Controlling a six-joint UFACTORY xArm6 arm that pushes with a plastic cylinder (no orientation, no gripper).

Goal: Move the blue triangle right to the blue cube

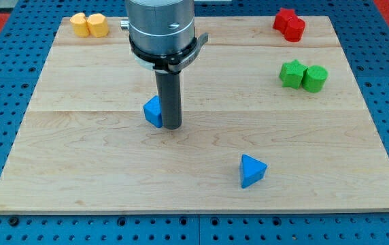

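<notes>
A blue triangle (251,170) lies on the wooden board (79,156) at the lower right of centre. A second blue block (153,111), partly hidden behind the rod, sits left of centre; its shape is hard to make out, it looks like the blue cube seen corner on. My tip (172,126) rests on the board right against this block's right side. The blue triangle is well off to the lower right of my tip, apart from it.
Two yellow blocks (89,24) sit together at the top left. Two red blocks (289,24) sit at the top right. A green star-like block (292,73) and a green cylinder (315,78) stand side by side at the right.
</notes>
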